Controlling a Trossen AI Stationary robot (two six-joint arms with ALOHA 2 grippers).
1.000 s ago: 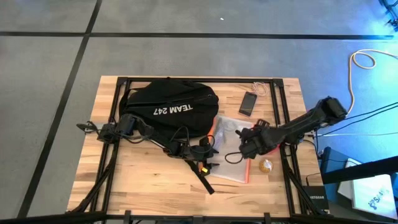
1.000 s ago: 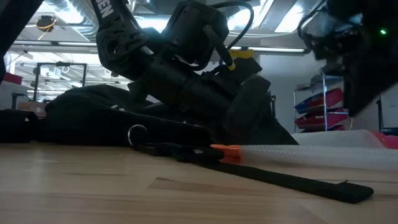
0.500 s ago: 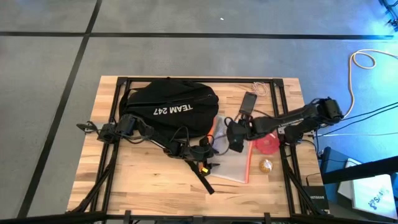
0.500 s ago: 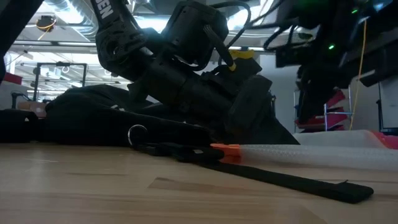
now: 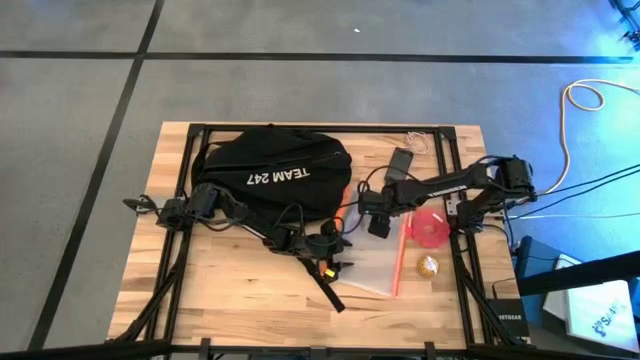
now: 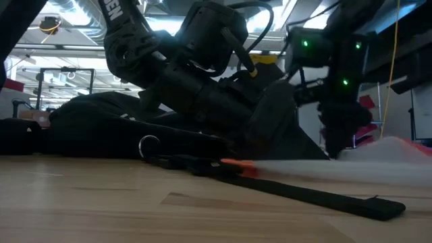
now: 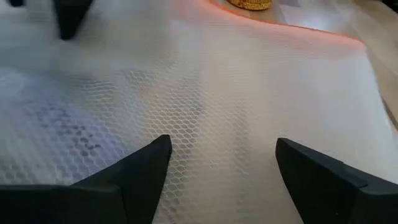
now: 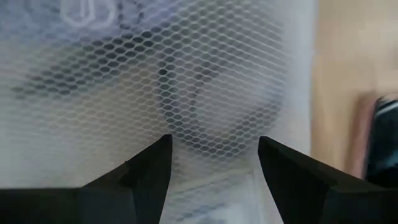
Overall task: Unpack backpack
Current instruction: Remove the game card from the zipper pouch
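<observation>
Beside the backpack (image 5: 272, 170), both open grippers, left (image 5: 333, 262) and right (image 5: 377, 222), hover over the mesh pouch (image 5: 372, 250) (orange-edged); either should close squarely on the mesh before lifting

Overhead camera looks straight down, low one level across; both wrist cameras face the mesh pouch (image 5: 375, 255) closely

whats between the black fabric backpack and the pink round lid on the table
The clear mesh zip pouch with orange edging, with the right gripper hovering over it, lies between the black fabric backpack and pink round lid, seen from the high view.
</observation>
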